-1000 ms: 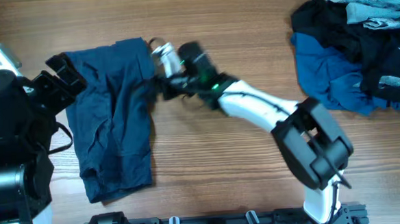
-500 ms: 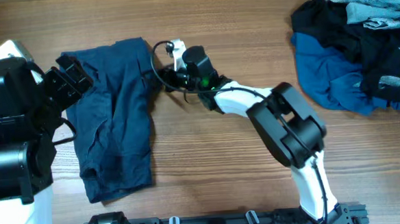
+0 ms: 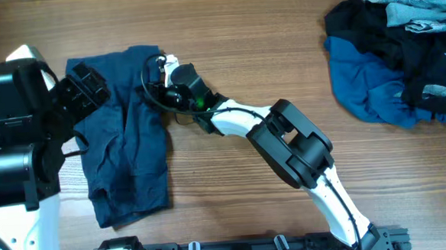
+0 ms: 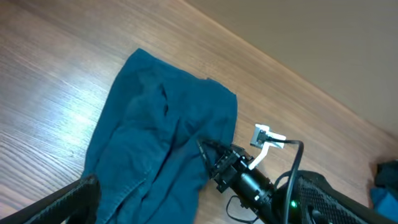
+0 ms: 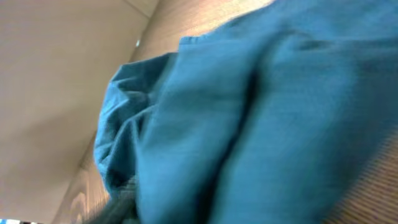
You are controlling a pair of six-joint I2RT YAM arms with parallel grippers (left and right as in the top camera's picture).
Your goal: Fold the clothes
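Here are the dark blue shorts (image 3: pixel 125 145), lying crumpled on the left half of the wooden table (image 3: pixel 225 18), running from the far side toward the near edge, with folds and ridges all down the middle. The right arm stretches across from the near right side, and the right gripper (image 3: pixel 160 96) is down at the shorts' right edge, near the far corner. In the left wrist view its black fingers (image 4: pixel 208 155) point straight into the cloth (image 4: pixel 155 130) and touch it, right where a fold rises. Whether they have closed on the fabric, I cannot tell: the tips are dark against dark cloth. The right wrist view is filled with blurred blue fabric (image 5: pixel 261 112), bunched up at the left, with bare wood showing at the top and lower right. Over on the other side, the left gripper (image 3: pixel 91 80) hovers above the shorts' far left corner with its jaws spread wide and nothing between them. One of its fingers (image 4: pixel 62 199) shows at the bottom left of its own camera, apart from the cloth. Well away at the far right of the table sits the pile of other clothes (image 3: pixel 392 62), mid-blue, black and pale denim heaped together, with neither arm near it.
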